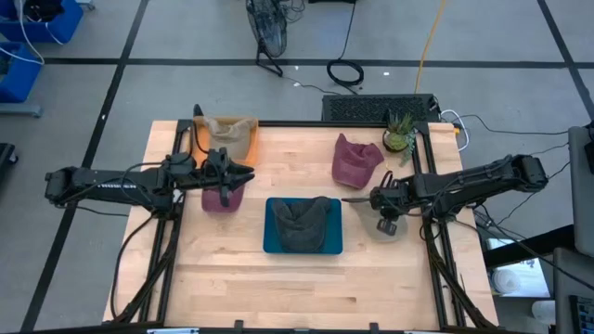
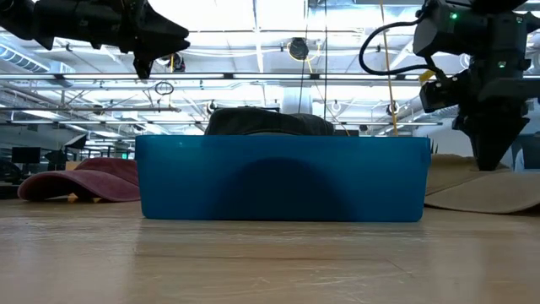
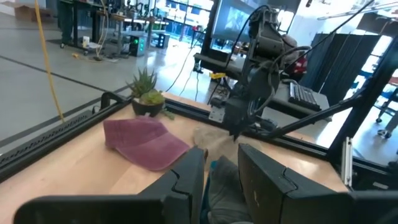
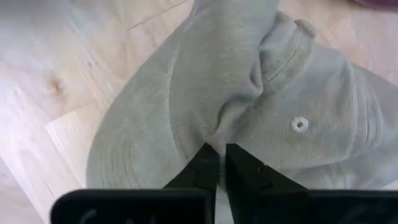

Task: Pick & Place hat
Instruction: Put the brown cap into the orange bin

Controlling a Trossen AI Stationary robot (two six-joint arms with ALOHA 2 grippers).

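A blue tray (image 1: 269,232) in the middle of the table holds a dark grey hat (image 1: 302,223). A beige hat (image 4: 186,93) lies on the wood to the tray's right, also seen in the low view as the beige hat (image 2: 485,190). My right gripper (image 4: 215,163) points down onto its crown and is shut on it. My left gripper (image 1: 249,174) hovers level and open above a maroon hat (image 1: 223,197) to the tray's left, touching nothing. In the left wrist view, the left gripper (image 3: 221,177) looks toward the tray. My right gripper pinches a raised fold of the beige hat's crown (image 4: 227,121) between its two fingers, coming from above and pointing down. The cloth rises in a ridge toward the fingertips. The hat's brim (image 4: 118,162) rests on the table.
A second maroon hat (image 1: 355,160) lies behind the tray on the right, next to a small potted plant (image 1: 399,134). A tan hat (image 1: 227,137) sits at the far left corner. Bare wood lies along the table's near edge.
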